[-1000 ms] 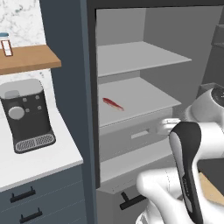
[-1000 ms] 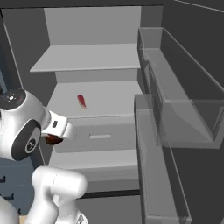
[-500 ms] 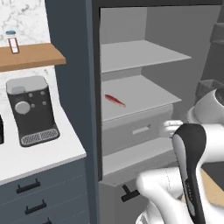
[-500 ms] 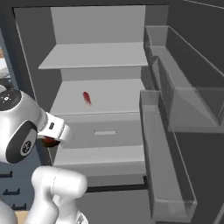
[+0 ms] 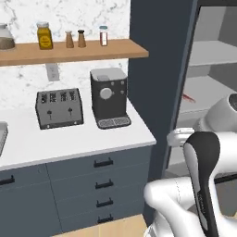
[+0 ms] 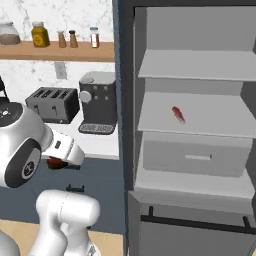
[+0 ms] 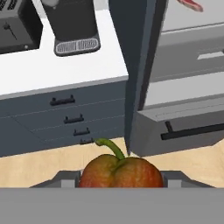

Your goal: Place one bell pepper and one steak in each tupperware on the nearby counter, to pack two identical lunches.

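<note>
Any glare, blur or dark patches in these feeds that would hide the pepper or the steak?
Hand view: sharp and evenly lit; the bell pepper in the claw shows clearly. Right base view: flat light, no glare; the steak is small but distinct on its fridge shelf. Left base view: the fridge interior is dimmer, and the arm blocks some of it.

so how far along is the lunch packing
What's packed so far is out of view: just the edge of a tupperware is in view on the counter, left of the toaster and coffee machine. In hand: the gripper is shut on a bell pepper, carried outside the open fridge. Left: a steak lies on the fridge shelf, and the pepper still needs placing.
</note>
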You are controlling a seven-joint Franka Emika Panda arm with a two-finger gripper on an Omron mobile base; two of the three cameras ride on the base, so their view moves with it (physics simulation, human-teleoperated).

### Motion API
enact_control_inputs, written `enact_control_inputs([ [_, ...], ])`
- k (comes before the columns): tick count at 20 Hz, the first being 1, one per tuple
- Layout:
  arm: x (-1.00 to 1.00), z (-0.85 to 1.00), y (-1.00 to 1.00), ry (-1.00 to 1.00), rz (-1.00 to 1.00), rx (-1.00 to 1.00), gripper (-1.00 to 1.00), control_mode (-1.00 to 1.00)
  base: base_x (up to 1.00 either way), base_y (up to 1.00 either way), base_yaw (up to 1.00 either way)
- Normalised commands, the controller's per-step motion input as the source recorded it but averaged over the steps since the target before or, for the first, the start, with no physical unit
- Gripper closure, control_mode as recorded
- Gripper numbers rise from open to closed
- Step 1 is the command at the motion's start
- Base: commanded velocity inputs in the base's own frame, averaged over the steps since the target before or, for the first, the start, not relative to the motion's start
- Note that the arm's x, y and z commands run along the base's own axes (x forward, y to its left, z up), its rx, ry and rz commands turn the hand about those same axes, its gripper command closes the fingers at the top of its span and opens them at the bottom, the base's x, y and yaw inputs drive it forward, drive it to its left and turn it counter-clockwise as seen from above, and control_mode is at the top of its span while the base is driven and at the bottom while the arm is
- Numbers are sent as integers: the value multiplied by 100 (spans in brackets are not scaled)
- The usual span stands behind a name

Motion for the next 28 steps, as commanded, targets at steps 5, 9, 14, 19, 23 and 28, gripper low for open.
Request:
enact_control_inputs([
  [5,0,0,0,0,0,0,100,100,-16,100,35],
  [9,0,0,0,0,0,0,100,100,54,100,18],
  [14,0,0,0,0,0,0,100,100,74,100,0],
  [19,0,0,0,0,0,0,100,100,38,95,-14],
  [23,0,0,0,0,0,0,100,100,18,91,-24],
  [28,0,0,0,0,0,0,100,100,29,67,-24],
])
